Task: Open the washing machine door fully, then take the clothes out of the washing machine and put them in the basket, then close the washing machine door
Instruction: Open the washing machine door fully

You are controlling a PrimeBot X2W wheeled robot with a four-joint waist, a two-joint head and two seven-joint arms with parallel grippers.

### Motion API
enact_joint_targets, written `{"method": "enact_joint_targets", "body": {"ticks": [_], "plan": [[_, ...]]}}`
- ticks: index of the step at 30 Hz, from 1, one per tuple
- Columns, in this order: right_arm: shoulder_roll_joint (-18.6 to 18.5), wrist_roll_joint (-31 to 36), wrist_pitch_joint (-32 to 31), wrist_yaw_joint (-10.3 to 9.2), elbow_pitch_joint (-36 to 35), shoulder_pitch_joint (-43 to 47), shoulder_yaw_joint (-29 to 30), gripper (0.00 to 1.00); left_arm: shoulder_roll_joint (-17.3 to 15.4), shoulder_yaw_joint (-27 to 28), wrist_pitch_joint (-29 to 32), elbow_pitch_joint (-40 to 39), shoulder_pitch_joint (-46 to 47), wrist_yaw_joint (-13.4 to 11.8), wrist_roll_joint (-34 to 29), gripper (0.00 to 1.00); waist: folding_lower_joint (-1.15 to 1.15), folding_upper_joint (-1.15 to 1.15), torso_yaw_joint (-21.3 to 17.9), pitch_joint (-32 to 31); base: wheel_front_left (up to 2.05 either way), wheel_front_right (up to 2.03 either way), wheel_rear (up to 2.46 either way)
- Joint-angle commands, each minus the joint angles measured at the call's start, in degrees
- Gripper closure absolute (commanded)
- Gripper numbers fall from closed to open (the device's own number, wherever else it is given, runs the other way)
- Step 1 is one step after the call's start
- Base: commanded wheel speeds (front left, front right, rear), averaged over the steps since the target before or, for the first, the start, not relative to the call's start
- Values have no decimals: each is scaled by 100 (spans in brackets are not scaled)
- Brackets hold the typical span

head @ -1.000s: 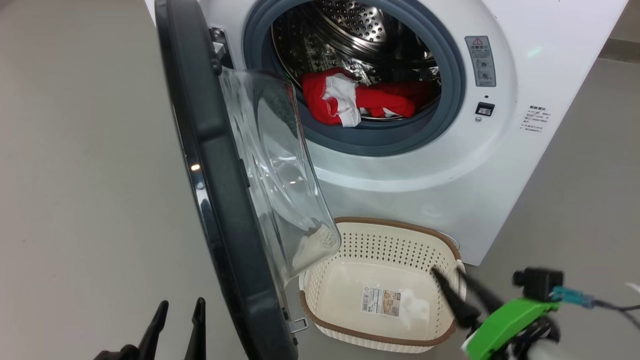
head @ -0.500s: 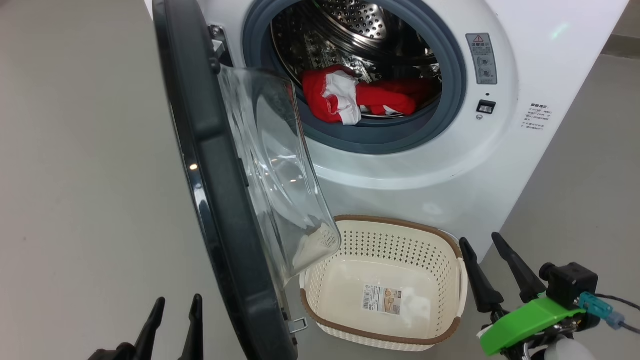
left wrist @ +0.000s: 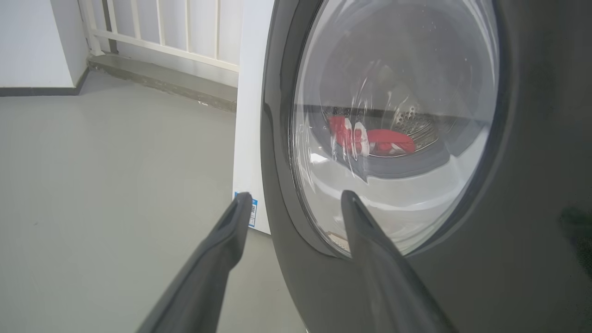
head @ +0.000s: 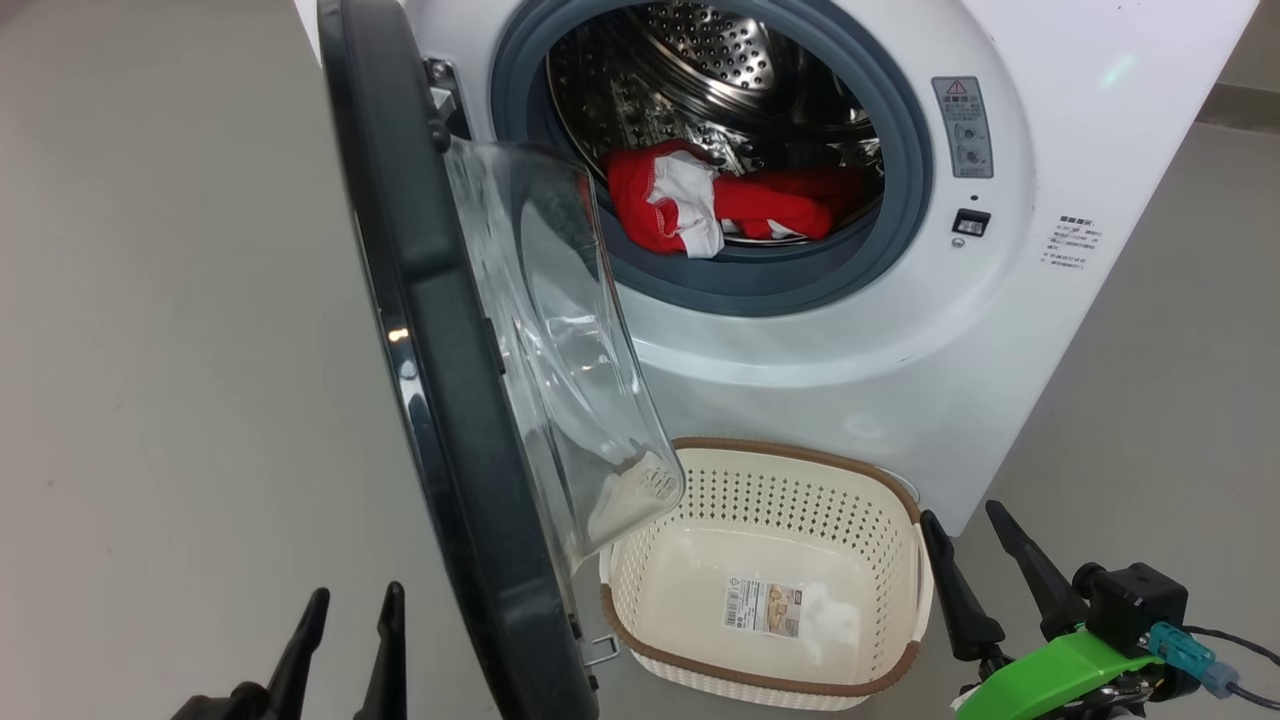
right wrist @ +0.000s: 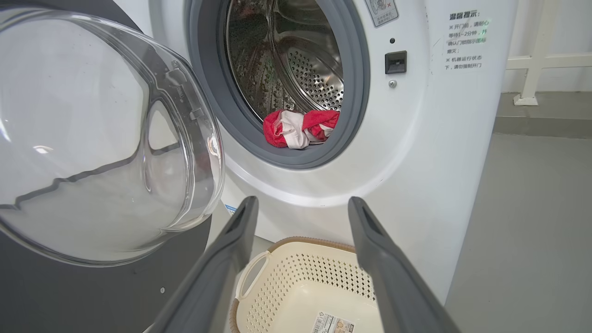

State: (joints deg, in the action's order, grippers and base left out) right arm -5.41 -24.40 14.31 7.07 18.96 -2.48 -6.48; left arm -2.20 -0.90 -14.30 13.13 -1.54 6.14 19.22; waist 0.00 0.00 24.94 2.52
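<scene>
The left gripper (head: 357, 600) and the right gripper (head: 962, 515) sit low, fingers spread, grasping nothing. Between them stand the open washing machine door (head: 440, 400) and the basket (head: 800, 455) — before the washing machine (head: 900, 350). Farther in, the clothes (head: 700, 200), perhaps two garments, lie in its drum (head: 720, 50).

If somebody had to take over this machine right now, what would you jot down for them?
Left gripper: open, empty, beside the washing machine door's outer face.
Right gripper: open, empty, next to the basket.
Done: door swung open.
The clothes lie in the drum of the washing machine; the basket on the floor holds no clothes.
Left: clothes into basket, then close door.
</scene>
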Motion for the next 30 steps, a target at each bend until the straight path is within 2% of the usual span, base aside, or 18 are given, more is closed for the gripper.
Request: {"method": "enact_joint_targets", "body": {"ticks": [1, 2, 3, 4, 12, 19, 24, 30], "plan": [[-20, 92, 68, 42, -139, -32, -135, 0, -67, 196, -70, -197, 104, 12, 0, 14, 0, 0, 1, -9, 0, 0, 0], [-18, 96, 68, 42, -145, -29, -135, 0, -67, 200, -70, -225, 106, 15, 1, 52, 0, 0, 5, -12, 0, 0, 0], [-16, 97, 68, 42, -151, -25, -134, 0, -67, 214, -70, -269, 112, 18, 6, 85, 0, 0, 9, -17, 0, 0, 0], [-14, 99, 69, 42, -156, -19, -133, 0, -67, 229, -70, -312, 113, 20, 25, 100, 0, 0, 13, -24, 0, 0, 0], [1, 124, 69, 42, -183, 44, -134, 0, -67, 476, -70, -863, 157, 23, 163, 100, 0, 0, 45, -107, 0, 0, 0], [13, 144, 69, 42, -216, 94, -117, 0, -67, 575, -70, -2272, 295, -110, 313, 100, 0, 0, 75, -173, 0, 0, 0], [19, 157, 69, 42, -223, 88, -115, 0, -67, 40, -70, -3234, 196, -134, 303, 100, 0, 0, 73, -172, 0, 0, 0], [25, 163, 69, 42, -226, 78, -109, 0, -67, -1086, -70, -3494, -126, -3, -23, 100, 0, 0, 67, -158, 0, 0, 0]]}}
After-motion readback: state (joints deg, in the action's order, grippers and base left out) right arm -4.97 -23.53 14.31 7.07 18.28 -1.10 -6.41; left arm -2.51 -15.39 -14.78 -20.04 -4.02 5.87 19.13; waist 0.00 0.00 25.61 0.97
